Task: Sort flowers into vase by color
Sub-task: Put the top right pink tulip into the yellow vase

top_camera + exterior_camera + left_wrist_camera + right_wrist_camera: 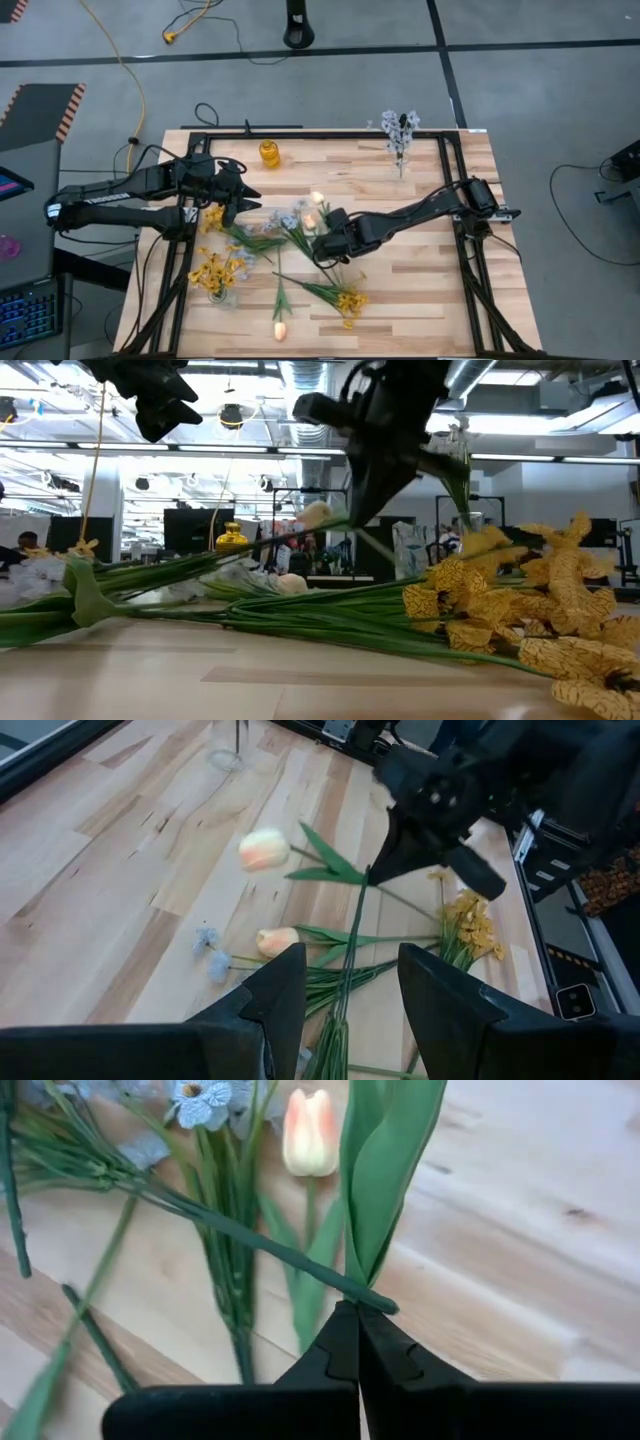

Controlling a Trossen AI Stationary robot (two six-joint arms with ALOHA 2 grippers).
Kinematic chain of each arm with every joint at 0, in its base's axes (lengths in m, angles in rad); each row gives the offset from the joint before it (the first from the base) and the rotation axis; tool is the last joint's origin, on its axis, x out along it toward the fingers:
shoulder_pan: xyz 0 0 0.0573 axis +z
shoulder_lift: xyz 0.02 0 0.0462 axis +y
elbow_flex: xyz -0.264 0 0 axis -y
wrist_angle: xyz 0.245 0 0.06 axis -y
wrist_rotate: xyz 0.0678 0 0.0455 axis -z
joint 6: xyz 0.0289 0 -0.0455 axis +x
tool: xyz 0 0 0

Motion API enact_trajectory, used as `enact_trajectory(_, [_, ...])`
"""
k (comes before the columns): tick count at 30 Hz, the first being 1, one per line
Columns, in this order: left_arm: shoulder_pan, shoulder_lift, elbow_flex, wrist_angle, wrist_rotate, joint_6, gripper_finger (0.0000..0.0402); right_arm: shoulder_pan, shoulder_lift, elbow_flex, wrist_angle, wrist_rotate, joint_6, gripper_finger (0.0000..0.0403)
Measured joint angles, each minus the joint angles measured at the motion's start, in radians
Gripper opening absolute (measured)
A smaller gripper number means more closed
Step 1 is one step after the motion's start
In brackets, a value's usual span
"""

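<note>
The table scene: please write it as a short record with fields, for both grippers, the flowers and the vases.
right gripper: shut on a tulip stem, holding it off the table, mid-table
left gripper: open, holding nothing, over the left side of the table
loose flowers: a second tulip, blue sprigs and a yellow sprig lie mid-table; another tulip near the front edge
yellow vase: front left, holds yellow flowers
blue vase: back right, holds blue-white flowers
amber object: back centre-left
</note>
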State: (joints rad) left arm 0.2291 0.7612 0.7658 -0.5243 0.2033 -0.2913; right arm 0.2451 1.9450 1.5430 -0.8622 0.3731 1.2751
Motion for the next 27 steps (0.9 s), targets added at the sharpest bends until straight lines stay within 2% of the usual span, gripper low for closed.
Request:
enact_trajectory(8, [0.000,0.000,0.000,0.000,0.000,0.000,0.0146,-0.007,-0.002,0.149,-0.246,0.024,-0.164,0.0021])
enact_trajectory(17, [0.000,0.000,0.000,0.000,0.000,-0.003,0.0146,-0.019,-0.002,0.296,-0.453,0.035,-0.422,0.0021])
enact_trajectory(22, [0.000,0.000,0.000,0.000,0.000,-0.006,0.0146,-0.015,-0.002,0.354,-0.463,0.112,-0.528,0.0021])
enact_trajectory(27, [0.000,0.000,0.000,0.000,0.000,-0.007,0.0146,-0.005,-0.002,0.401,-0.471,0.246,-0.605,0.0021])
